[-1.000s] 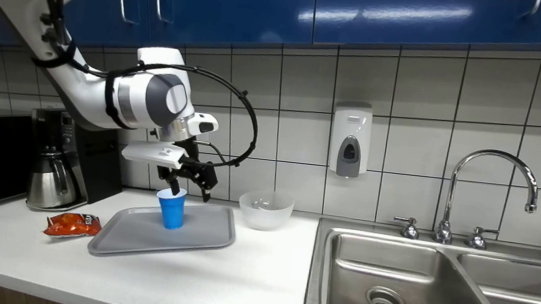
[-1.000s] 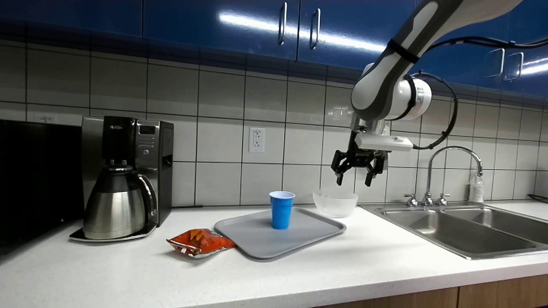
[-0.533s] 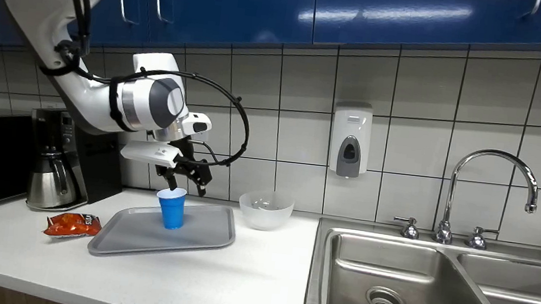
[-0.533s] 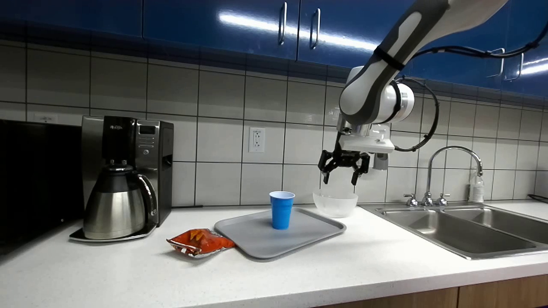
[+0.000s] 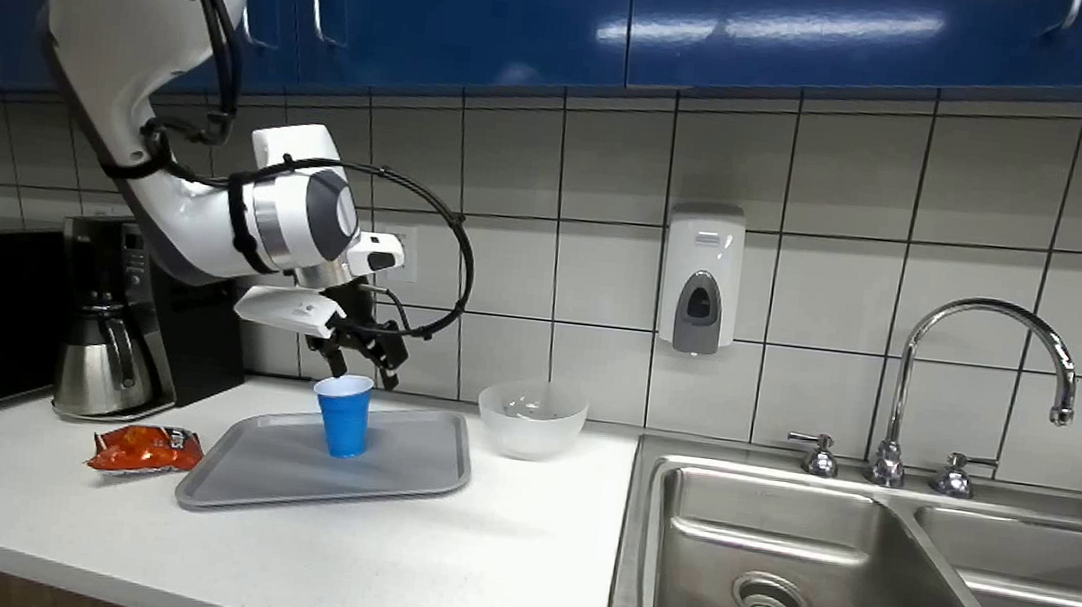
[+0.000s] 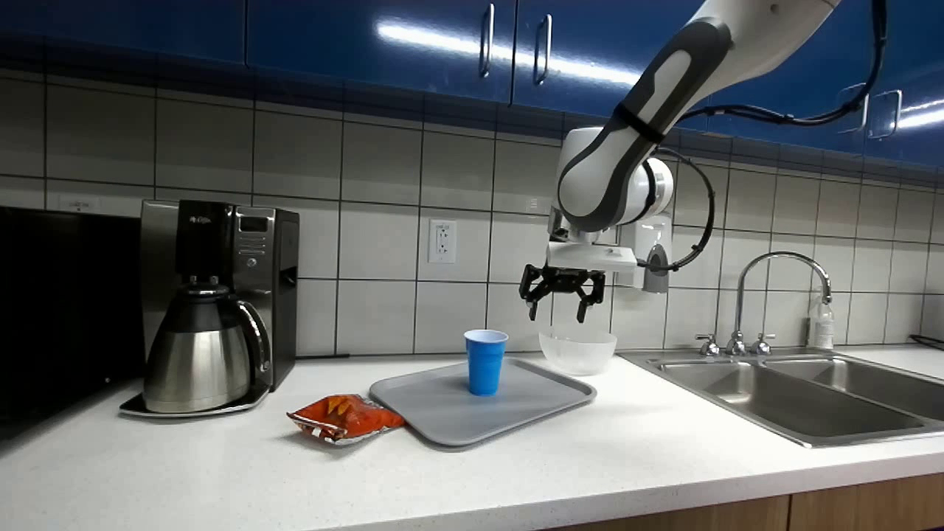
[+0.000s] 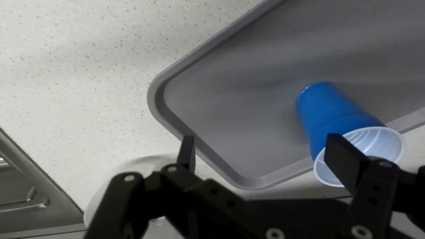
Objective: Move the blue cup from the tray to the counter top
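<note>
While blue cup stands upright on tray, gripper hangs above tray level, jaws spread wide, holding nothing. For clean grasp, centre over cup, lower straight, close softly since plastic likely flexes; then clear tray rim toward counter top.

No word or number can be read with certainty; every marking is too small or blurred; in an exterior view, a tall silver-and-black coffee maker has a short line of pale lettering high on its dark front; a white rectangular wall outlet carries a tiny line of print above its sockets; in an exterior view, a white-and-grey plastic wall dispenser bears a faint small label; in both exterior views, a crumpled, shiny red-orange bag shows illegible printing.
</note>
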Controlling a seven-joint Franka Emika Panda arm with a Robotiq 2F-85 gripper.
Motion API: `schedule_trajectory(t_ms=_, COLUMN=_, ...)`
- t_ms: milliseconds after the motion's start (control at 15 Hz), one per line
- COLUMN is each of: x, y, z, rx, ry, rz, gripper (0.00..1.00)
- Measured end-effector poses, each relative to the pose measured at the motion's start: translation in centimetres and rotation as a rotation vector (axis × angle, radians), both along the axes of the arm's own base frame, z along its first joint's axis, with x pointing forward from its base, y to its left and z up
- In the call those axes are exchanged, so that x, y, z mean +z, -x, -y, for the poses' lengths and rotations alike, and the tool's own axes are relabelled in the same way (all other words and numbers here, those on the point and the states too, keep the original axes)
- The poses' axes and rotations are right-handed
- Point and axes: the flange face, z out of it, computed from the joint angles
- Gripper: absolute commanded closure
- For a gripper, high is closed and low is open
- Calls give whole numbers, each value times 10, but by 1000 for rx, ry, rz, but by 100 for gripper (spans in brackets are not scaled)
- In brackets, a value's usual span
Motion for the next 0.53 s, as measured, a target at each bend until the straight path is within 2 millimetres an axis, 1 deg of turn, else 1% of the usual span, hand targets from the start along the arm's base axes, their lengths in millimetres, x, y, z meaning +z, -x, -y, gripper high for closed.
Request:
schedule_trajectory(t_ms=333, x=-10, y=-27, z=-25, rx=-37, ry=1, rz=24, gripper=0)
schedule_trajectory(t_ms=533, x=-21, y=-46, z=-36, rx=-61, ry=2, rz=32, gripper=0)
